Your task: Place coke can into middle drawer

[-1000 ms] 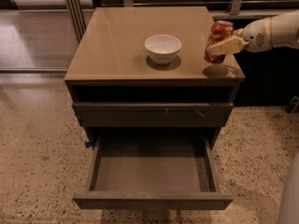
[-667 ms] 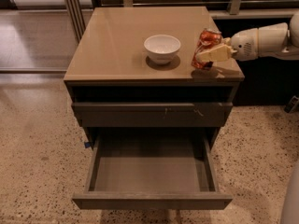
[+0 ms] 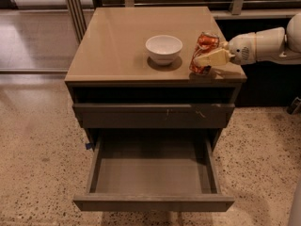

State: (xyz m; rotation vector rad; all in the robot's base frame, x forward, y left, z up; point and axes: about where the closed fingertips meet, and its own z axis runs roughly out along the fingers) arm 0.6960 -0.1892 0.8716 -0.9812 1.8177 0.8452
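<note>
Moving left along the table's right edge: over the last second the can point(image 3: 205, 43) has come away from the right side and toward the front edge, closing on the bowl point(image 3: 163, 48). It now sits near the front right corner, with the bowl well apart on its left, nearer the middle of the table point(image 3: 117, 36).

Gripper point(image 3: 203, 60) is clamped on the can. One cream finger point(image 3: 214, 58) crosses the can's front face; the other is hidden behind it. The arm point(image 3: 263, 45) reaches in from past the right edge, roughly level with the table top.

The can is tilted, silver top leaning back and right, base toward the front edge. I can't tell if the base is just clear of the surface or still touching it; there's a dark shadow directly under it.

My read: grasp is done and transport has started. The can is tracking toward the front edge, which is the way out to the drawer point(image 3: 153, 169).

The drawer is pulled out below and in front of the front edge, floor bare. The upper drawer front point(image 3: 153, 115) above it is closed. The can is still over the table top, not yet over the opening.

Next move probably needs to clear the front edge, then go down and a bit left to land inside the right wall. The tilt is the risk: the can could tip over on release.
</note>
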